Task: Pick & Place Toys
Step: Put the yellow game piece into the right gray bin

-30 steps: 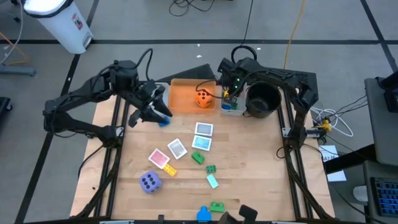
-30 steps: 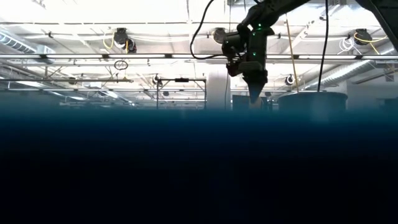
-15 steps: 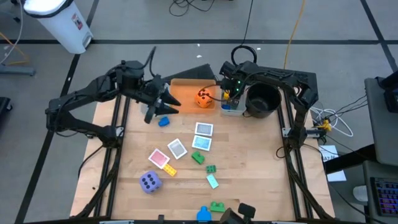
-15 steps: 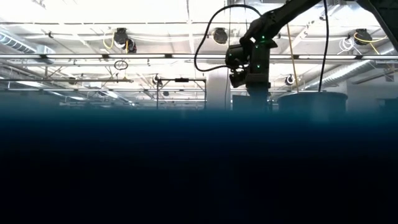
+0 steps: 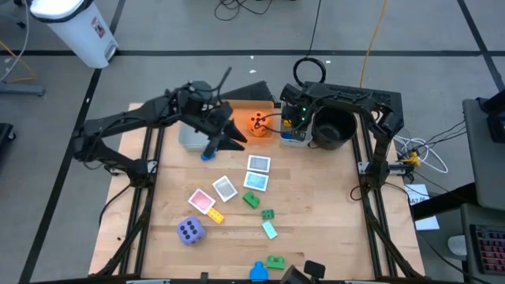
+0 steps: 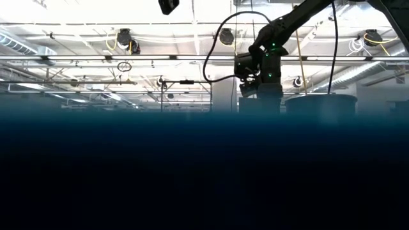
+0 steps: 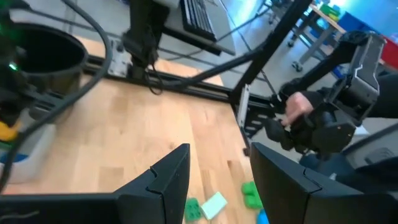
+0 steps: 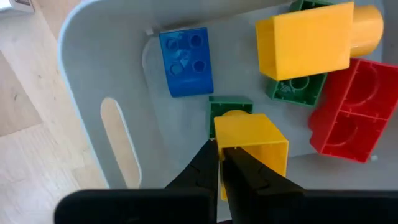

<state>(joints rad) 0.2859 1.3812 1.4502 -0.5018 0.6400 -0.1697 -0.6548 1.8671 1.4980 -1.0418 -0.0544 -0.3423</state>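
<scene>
the orange foam die with dark pips [image 5: 258,125] sits in the orange rectangular bin [image 5: 241,113] at about twelve o'clock on the wooden table [image 5: 316,197]. just at three o'clock of it stands the pale grey plastic bin [image 8: 99,93], holding blue, yellow, green and red plastic bricks [image 8: 185,61]. the right gripper [image 8: 219,163] hangs inside that bin, fingers clenched together on the thin wall of a yellow brick [image 8: 252,142] stacked on a green one. the left gripper [image 5: 229,136] hovers at nine o'clock of the die, partly parted and, as far as the wrist view shows, empty. the small blue brick [image 5: 207,154] lies on the table just at seven o'clock of it, so the left arm is the nearer one. the purple foam die [image 5: 190,230], picture cards [image 5: 258,164] and loose green bricks [image 5: 268,214] lie toward six o'clock, well apart.
</scene>
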